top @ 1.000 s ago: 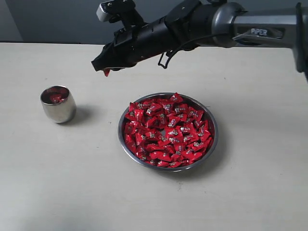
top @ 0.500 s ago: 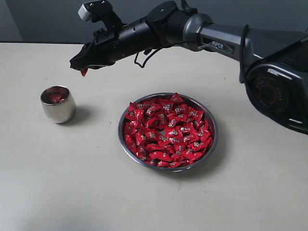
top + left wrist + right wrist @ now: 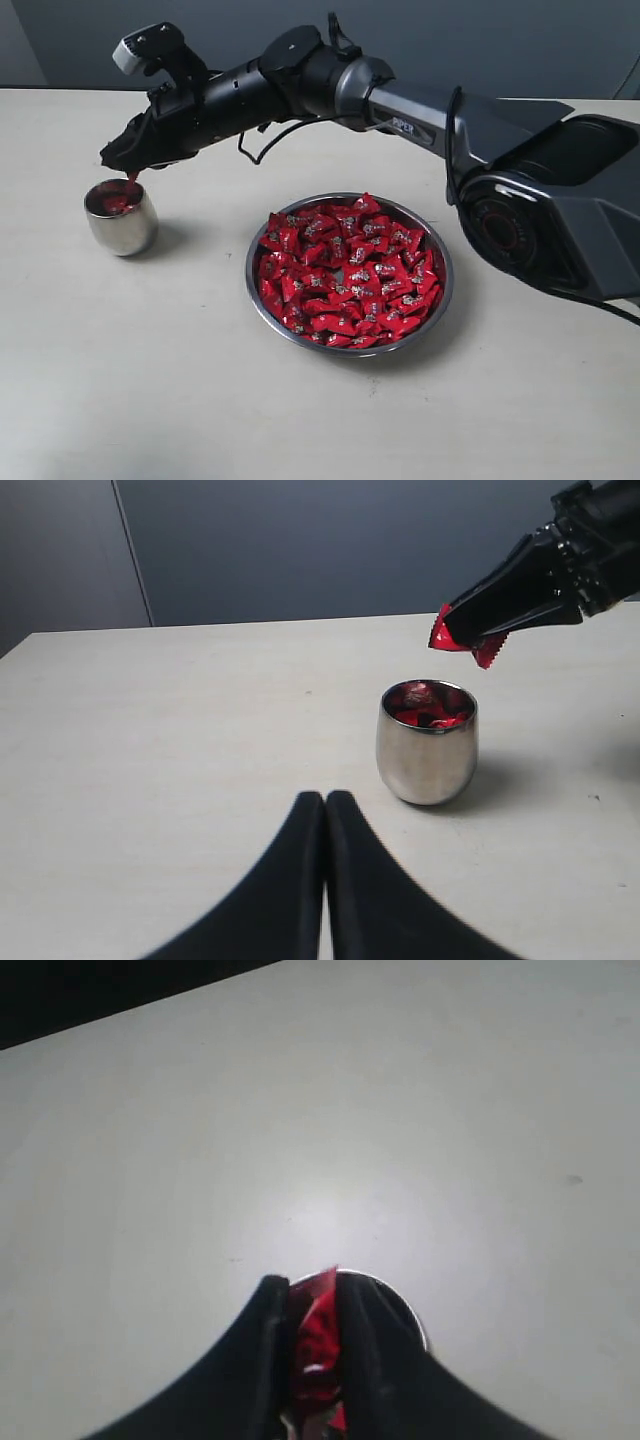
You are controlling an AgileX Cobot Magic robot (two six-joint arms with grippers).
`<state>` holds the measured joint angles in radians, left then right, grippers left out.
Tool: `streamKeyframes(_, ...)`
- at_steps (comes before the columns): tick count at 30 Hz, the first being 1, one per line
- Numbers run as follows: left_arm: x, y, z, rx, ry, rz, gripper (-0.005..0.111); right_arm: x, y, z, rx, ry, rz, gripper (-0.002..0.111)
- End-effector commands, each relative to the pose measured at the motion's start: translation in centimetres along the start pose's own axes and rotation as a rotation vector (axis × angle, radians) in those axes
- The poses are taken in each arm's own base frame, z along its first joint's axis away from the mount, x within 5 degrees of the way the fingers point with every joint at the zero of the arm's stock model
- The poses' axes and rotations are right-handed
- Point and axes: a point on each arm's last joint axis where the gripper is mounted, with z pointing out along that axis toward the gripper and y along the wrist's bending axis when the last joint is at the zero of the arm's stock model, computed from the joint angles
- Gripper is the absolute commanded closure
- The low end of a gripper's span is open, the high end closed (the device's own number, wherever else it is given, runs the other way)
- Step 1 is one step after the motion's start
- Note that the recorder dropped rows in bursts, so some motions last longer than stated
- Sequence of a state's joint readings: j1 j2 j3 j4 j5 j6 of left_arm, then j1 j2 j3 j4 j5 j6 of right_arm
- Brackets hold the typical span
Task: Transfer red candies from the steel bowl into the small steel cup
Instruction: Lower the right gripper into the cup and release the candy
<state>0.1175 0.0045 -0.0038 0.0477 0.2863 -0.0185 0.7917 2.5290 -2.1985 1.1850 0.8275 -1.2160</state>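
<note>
On the table (image 3: 150, 390) the small steel cup (image 3: 121, 216) stands upright at the left with red wrappers inside. The right gripper (image 3: 125, 170) hangs just above its mouth, jaws pinching one red candy (image 3: 440, 635). Right of it, well apart, the steel bowl (image 3: 249, 283) holds the heaped red candies (image 3: 345, 270). The left gripper (image 3: 325, 798) faces the cup, jaws pressed together.

Head count, here we go!
One steel bowl (image 3: 350, 350) on the right, one small steel cup (image 3: 121, 228) on the left; red candies (image 3: 345, 270) in the bowl by the dozen, too many to count; a few in the cup; one lone candy (image 3: 440, 635) pinched by the right gripper (image 3: 128, 165).
</note>
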Motion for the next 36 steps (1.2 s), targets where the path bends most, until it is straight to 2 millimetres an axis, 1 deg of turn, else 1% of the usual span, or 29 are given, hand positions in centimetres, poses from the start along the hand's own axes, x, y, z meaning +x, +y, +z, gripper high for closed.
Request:
streamKeyframes(1,0.1,0.0,0.0,0.0,-0.002,-0.003,0.106,-0.1,0.6,0.7,-0.009,-0.006,-0.017,0.109)
streamKeyframes(5,0.1,0.0,0.0,0.0,-0.002,-0.003,0.106,-0.2,1.1,1.4,0.012,-0.013,-0.029,0.109)
streamKeyframes(13,0.1,0.0,0.0,0.0,-0.002,-0.003,0.106,-0.6,0.7,1.4,0.061,-0.04,-0.036,0.109)
streamKeyframes(20,0.1,0.0,0.0,0.0,-0.002,-0.003,0.106,-0.6,0.5,1.4,0.091,-0.037,-0.05,0.109)
streamKeyframes(23,0.1,0.0,0.0,0.0,-0.002,-0.003,0.106,0.0,0.2,1.8,0.093,-0.028,-0.038,0.109)
streamKeyframes(30,0.1,0.0,0.0,0.0,-0.002,-0.003,0.106,1.5,0.4,3.3,0.084,-0.003,-0.019,0.109)
streamKeyframes(36,0.1,0.0,0.0,0.0,-0.002,-0.003,0.106,1.7,0.4,3.5,0.085,0.0,-0.017,0.109)
